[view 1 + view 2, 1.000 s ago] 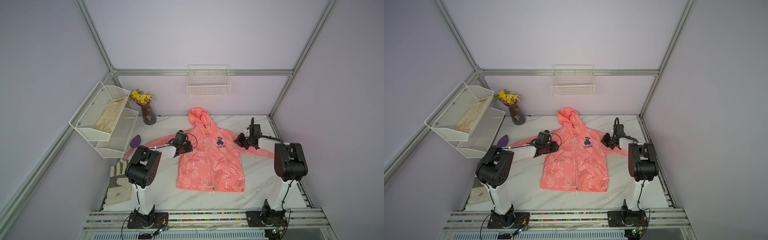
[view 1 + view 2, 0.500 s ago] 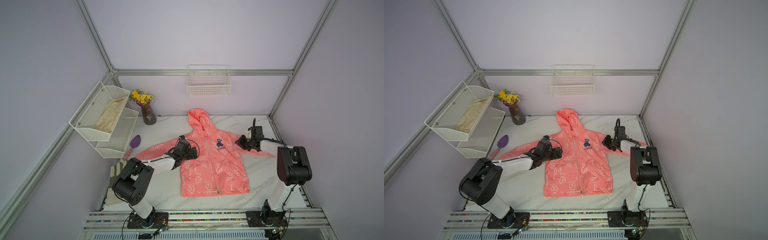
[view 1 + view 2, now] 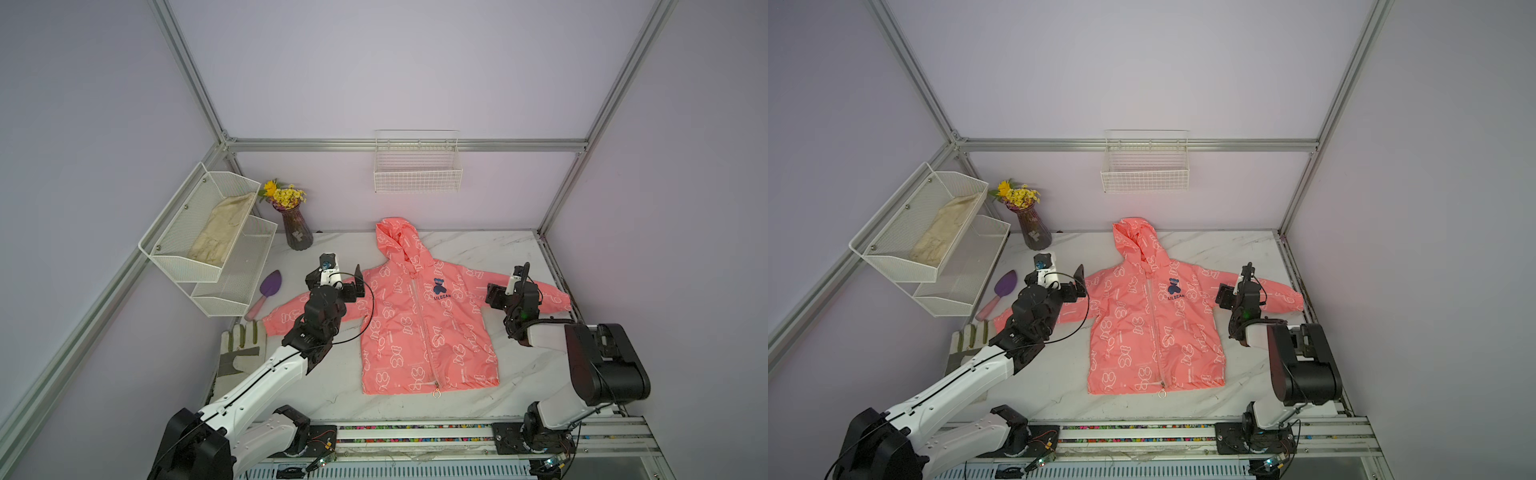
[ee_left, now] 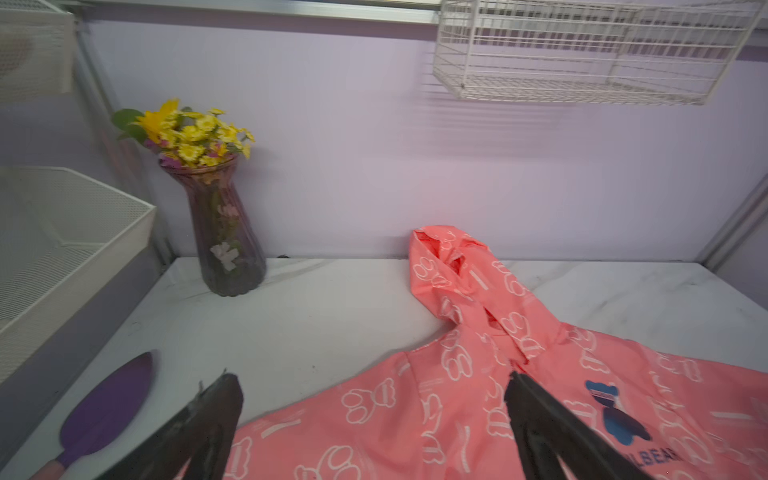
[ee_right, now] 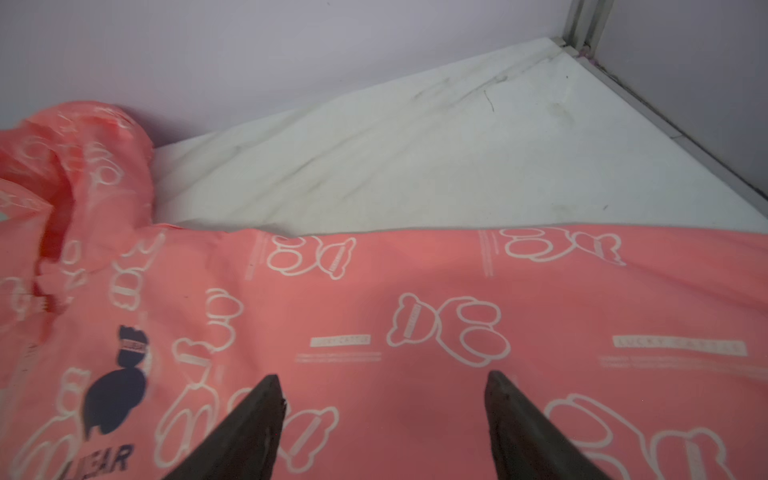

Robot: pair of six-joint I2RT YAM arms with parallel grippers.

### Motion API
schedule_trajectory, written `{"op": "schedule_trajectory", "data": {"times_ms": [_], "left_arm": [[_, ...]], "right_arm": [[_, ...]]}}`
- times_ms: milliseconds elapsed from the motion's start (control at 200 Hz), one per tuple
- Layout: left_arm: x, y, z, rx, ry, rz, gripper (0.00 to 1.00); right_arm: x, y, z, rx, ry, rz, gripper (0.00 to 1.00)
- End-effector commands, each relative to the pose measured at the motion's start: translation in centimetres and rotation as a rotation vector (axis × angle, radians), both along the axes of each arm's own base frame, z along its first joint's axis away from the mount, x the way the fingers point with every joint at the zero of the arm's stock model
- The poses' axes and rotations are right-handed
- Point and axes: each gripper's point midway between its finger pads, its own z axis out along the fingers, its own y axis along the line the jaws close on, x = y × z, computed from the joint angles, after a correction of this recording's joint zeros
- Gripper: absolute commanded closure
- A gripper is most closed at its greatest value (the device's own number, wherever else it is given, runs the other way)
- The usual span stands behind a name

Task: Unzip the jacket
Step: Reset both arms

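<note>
A white marble-look counter (image 3: 478, 249) fills a booth with lilac walls and aluminium framing. The jacket (image 3: 419, 332) lies flat and front up at the counter's centre in both top views. Its hood points to 12 o'clock near the back wall, its hem to 6, and its sleeves spread toward 3 and 8. It is coral pink, printed all over with white outline bears. A dark blue bear logo (image 3: 439, 286) sits on the chest, just on the 3 o'clock side of the zipper (image 3: 424, 332), a pale line running from collar to hem. The ring pull (image 3: 436, 393) lies at the hem, at the zipper's 6 o'clock end. The front panels lie edge to edge; whether the teeth are joined cannot be told.

The left end effector (image 4: 370, 382) hovers over the shoulder of the 8 o'clock sleeve, fingers spread wide and holding nothing. The right end effector (image 5: 382, 378) hangs just over the 3 o'clock sleeve, fingers parted with nothing between them.

A vase (image 3: 297, 232) of yellow flowers stands at 11 o'clock. A purple trowel (image 3: 269, 286) lies at 9 and a work glove (image 3: 243, 349) at 8. A wire basket (image 3: 417, 174) hangs on the back wall at 12. A rack (image 3: 178, 262) on the wall at 10 holds a beige cloth (image 3: 220, 232).
</note>
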Motion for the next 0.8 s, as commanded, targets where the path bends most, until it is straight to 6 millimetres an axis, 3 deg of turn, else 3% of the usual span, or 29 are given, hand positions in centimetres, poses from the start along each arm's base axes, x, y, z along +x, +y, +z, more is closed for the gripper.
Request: {"op": "schedule_trajectory", "data": {"times_ms": [0, 100, 170, 265, 275, 290, 305, 415, 565, 635, 685, 795], "left_arm": [[-1.4, 5.6, 0.7, -0.004, -0.128, 0.228, 0.0], [-2.3, 8.5, -1.1, -0.017, -0.089, 0.322, 0.0], [-2.8, 9.5, -1.9, 0.028, -0.079, 0.357, 0.0], [-3.3, 10.8, -2.7, 0.08, -0.079, 0.42, 0.0], [-3.4, 10.9, -2.9, 0.088, -0.079, 0.425, 0.0], [-3.4, 11.0, -3.0, 0.094, -0.08, 0.435, 0.0], [-3.5, 11.3, -3.1, 0.098, -0.085, 0.445, 0.0], [-3.2, 12.6, -4.9, 0.088, -0.087, 0.482, 0.0], [-2.1, 15.3, -9.7, 0.021, -0.018, 0.548, 0.0], [-1.3, 14.9, -11.2, 0.03, -0.028, 0.486, 0.0], [-0.2, 13.8, -10.5, 0.052, -0.048, 0.403, 0.0], [2.4, 12.0, -13.3, 0.069, 0.12, 0.283, 0.0]], "right_arm": [[1.6, -0.5, 1.9, -0.108, -0.107, -0.013, 0.25], [1.1, 0.4, 1.8, -0.097, -0.138, 0.045, 0.28], [0.6, 1.0, 1.8, -0.101, -0.216, 0.086, 0.29], [0.5, 0.8, 1.5, -0.098, -0.19, 0.07, 0.29], [0.5, 0.8, 1.6, -0.098, -0.196, 0.071, 0.25], [0.5, 0.8, 1.7, -0.099, -0.198, 0.069, 0.08], [0.5, 0.7, 1.7, -0.103, -0.192, 0.064, 0.03], [0.0, 0.8, 2.1, -0.146, -0.215, 0.029, 0.03], [0.2, 1.4, 1.8, -0.155, -0.198, 0.029, 0.03], [0.2, 1.3, 1.9, -0.166, -0.204, 0.03, 0.03], [0.1, 1.3, 1.8, -0.165, -0.198, 0.029, 0.03], [0.2, 1.3, 1.9, -0.164, -0.203, 0.03, 0.03]]}}
